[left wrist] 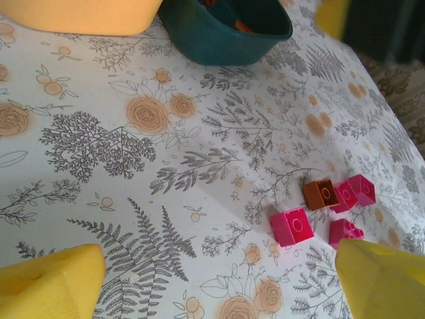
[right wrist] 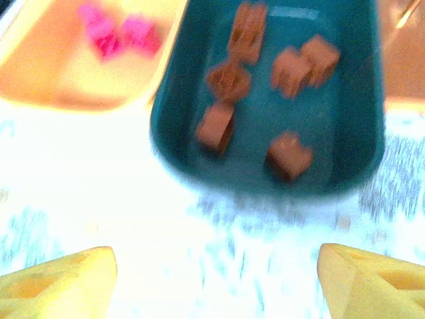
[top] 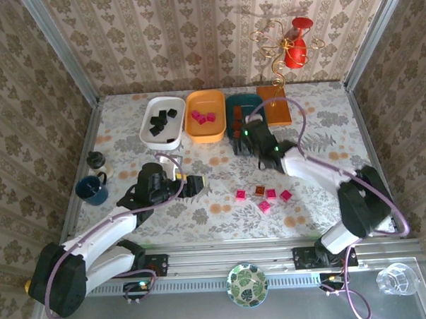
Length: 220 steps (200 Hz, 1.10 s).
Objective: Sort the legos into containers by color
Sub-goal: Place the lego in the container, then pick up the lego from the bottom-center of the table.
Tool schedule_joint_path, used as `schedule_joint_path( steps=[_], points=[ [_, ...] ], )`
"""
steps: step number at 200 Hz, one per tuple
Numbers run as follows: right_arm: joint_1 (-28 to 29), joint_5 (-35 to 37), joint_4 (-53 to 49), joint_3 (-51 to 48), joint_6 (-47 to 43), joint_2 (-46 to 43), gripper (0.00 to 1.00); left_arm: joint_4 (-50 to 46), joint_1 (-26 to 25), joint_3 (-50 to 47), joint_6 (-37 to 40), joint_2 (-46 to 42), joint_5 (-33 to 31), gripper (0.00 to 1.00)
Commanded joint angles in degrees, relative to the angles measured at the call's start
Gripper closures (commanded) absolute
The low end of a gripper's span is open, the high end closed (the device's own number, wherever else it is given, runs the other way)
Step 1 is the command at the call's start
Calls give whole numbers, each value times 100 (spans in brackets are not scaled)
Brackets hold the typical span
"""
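Observation:
Three trays stand in a row at the back. The white tray (top: 150,134) holds black bricks (top: 162,119). Pink bricks (top: 203,117) lie in the orange-yellow tray (top: 206,134). The dark teal tray (top: 233,102) holds several orange-brown bricks (right wrist: 216,126). Loose on the cloth are several pink bricks (top: 264,207) and one orange-brown brick (top: 259,191). My left gripper (top: 194,186) hovers open left of them, with a pink brick (left wrist: 292,226) ahead of its empty fingers. My right gripper (top: 242,141) is open and empty at the near end of the teal tray (right wrist: 332,126).
A dark blue mug (top: 93,189) and a small jar (top: 95,161) stand at the left edge. An orange-brown board (top: 274,104) with a gold wire stand (top: 282,50) is at the back right. A patterned dish (top: 247,284) and a glass (top: 396,278) sit in front of the table.

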Motion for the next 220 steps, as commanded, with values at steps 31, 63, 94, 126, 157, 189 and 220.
schedule_joint_path(
  steps=[31,63,94,126,157,189,220],
  points=[
    [908,422,-1637,-1480,1340,-1208,18,367,-148,80,316,224,498,9],
    [1109,147,-1299,-1842,1642,-1253,21,447,-165,80,297,332,420,10],
    [1173,-104,-976,-1902,1655,-1037,33,469,-174,70,212,422,342,10],
    [1190,-107,-848,-1884,1660,-909,44,463,-179,80,225,449,282,10],
    [1197,110,-899,-1909,1780,-825,48,449,-183,115,236,484,274,10],
    [1193,127,-735,-2092,2025,-863,51,444,-183,106,249,493,220,10],
    [1194,166,-662,-2142,2134,-810,53,447,-183,106,251,502,194,10]
  ],
)
